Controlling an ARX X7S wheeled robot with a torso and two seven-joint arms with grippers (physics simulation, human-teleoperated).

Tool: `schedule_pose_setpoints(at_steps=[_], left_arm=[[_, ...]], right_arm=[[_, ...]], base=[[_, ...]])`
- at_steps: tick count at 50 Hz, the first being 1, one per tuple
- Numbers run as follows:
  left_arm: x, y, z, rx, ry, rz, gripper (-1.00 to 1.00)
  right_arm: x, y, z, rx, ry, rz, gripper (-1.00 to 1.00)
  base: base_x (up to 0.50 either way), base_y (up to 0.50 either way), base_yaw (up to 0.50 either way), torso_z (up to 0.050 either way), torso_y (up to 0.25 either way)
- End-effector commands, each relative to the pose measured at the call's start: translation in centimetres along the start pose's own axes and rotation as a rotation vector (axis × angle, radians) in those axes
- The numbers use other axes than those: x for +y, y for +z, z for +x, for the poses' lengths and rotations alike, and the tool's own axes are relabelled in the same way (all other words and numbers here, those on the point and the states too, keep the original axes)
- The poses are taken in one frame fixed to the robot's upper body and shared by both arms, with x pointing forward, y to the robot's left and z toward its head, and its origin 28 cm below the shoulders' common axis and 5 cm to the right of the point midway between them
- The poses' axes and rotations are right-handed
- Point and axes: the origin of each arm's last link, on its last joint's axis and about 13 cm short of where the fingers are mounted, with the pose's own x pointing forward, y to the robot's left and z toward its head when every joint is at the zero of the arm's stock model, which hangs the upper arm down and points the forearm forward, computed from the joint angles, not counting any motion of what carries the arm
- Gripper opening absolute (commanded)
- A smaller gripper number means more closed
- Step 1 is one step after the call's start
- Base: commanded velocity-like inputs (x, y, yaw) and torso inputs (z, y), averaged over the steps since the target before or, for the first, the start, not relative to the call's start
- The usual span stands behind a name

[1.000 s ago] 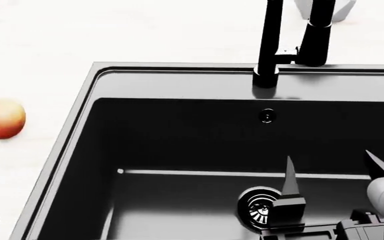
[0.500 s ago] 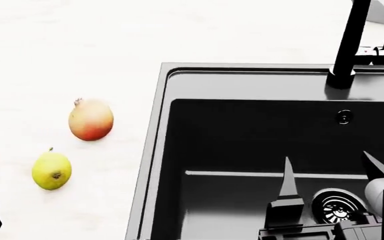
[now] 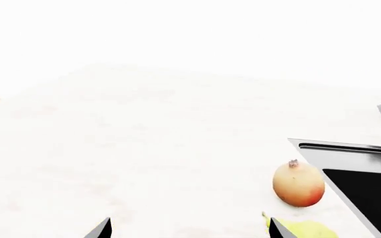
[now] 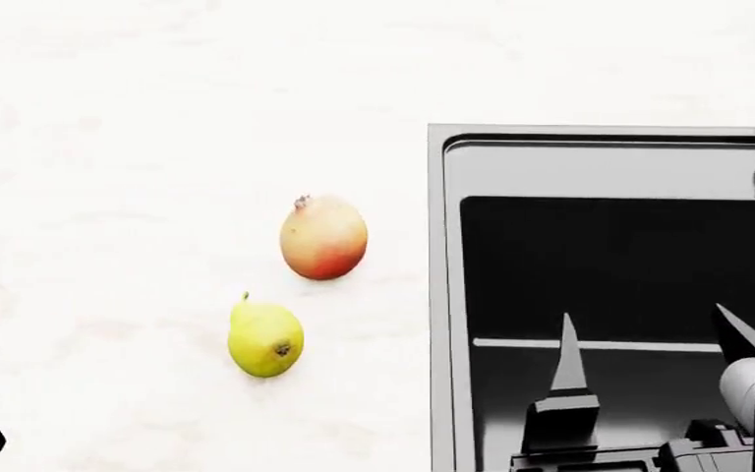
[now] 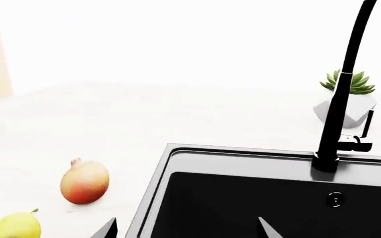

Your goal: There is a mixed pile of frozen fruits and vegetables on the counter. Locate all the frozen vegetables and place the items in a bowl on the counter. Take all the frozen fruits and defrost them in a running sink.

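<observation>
Grippers first: my right gripper [image 4: 647, 349] hangs over the sink [image 4: 613, 275] with its jaws spread wide and nothing between them. Of my left gripper [image 3: 189, 229] I see only two fingertips set well apart, empty. On the counter [image 4: 129, 147], just off the sink's left rim, lies the yellow pear [image 4: 266, 337]; beyond it, close by but not touching, sits the round golden-orange fruit [image 4: 323, 237]. Farther back stands the black faucet [image 5: 341, 94], then a potted plant [image 5: 346, 96].

We're looking at a kitchen: a black sink [image 5: 257, 198] is sitting sunk into the white stone tabletop [image 4: 154, 118], a tall black faucet [image 5: 343, 94] is rising behind it, and a potted succulent [image 5: 348, 96] is standing at the back edge.
</observation>
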Motion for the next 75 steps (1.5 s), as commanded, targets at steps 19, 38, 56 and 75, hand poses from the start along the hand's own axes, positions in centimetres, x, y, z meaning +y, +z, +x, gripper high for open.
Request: schedule_pose_setpoints(at_steps=[19,38,56,75], left_arm=[[0.0,0.1,0.0,-0.003,-0.035,-0.044,1.0],[0.1,0.2,0.0,-0.01,-0.036,-0.043,1.0],[0.1,0.0,-0.1,0.031,-0.035,-0.016,1.0],[0.1,-0.1,-0.2,0.02,-0.043,-0.041,1.0]], right_arm=[[-0.4,0.1,0.5,-0.016,-0.022,0.018,1.0],[-0.3,0.1,0.6,-0.009,-0.022,0.005,1.0],[-0.1,0.0,0.5,-0.002,-0.01,0.01,1.0],[1.4,2.8,4.8,0.183,0.221,-0.022,1.0]], base=[[0.0,0.0,0.0,0.0,0.0],[0.35,0.0,0.0,0.0,0.001],[0.22,0.0,0.0,0.0,0.002],[0.0,0.0,0.0,0.0,0.0]])
